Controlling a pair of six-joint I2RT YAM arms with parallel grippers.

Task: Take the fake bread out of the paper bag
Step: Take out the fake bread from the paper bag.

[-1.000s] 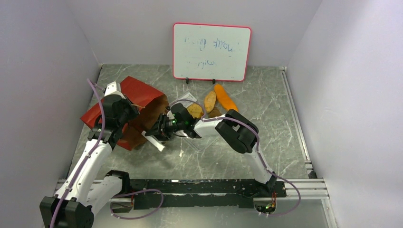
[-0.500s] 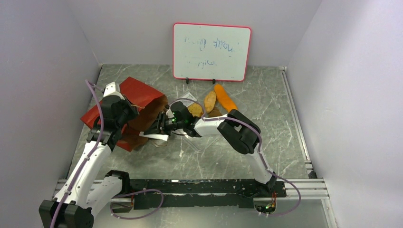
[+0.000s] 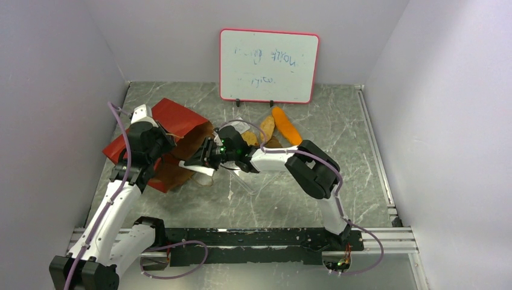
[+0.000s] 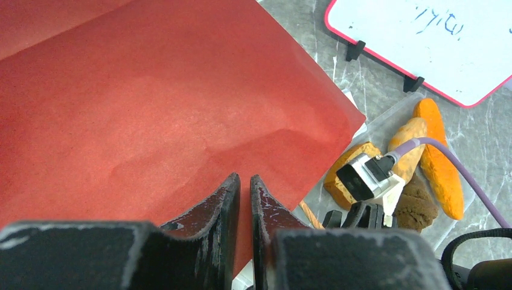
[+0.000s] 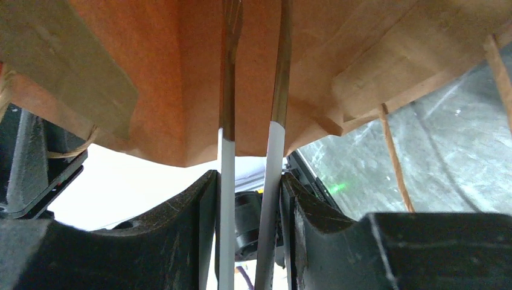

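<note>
Pale walls boxed in a grey marbled table (image 3: 362,157), with a whiteboard (image 3: 268,65) propped at the far edge. Biggest thing on it was the paper bag (image 3: 175,118): red outside, kraft brown inside, lying on its side toward the left edge with its mouth gaping toward the middle.

The left hand (image 4: 244,184) was on the bag's upper wall, fingers pressed together, and by the look of it pinching the paper to hold the mouth up. The right hand (image 3: 203,163) was nose-first in that mouth, its black fingers holding white-handled tongs, their arms slightly spread. Nothing showed between them, though their tips ran out of the wrist view.

Just right of the bag, mid-table toward the far edge, sat a clear tray (image 4: 377,124) carrying four pieces of the fake bread: the long orange baguette (image 3: 287,124), the tan oval roll (image 3: 266,128), the golden crusty slice (image 4: 350,172) and the small dark lump (image 4: 419,205). All of those were already out. No bread showed inside the bag, and a tan patch under the right hand at the bag's lip was too unclear to call.

So this looked like the hunt for a last piece. Done well, the tongs should run low along the bag's bottom wall, close only on bread and not on paper, and come straight back out through the mouth while the left hand holds it high.
</note>
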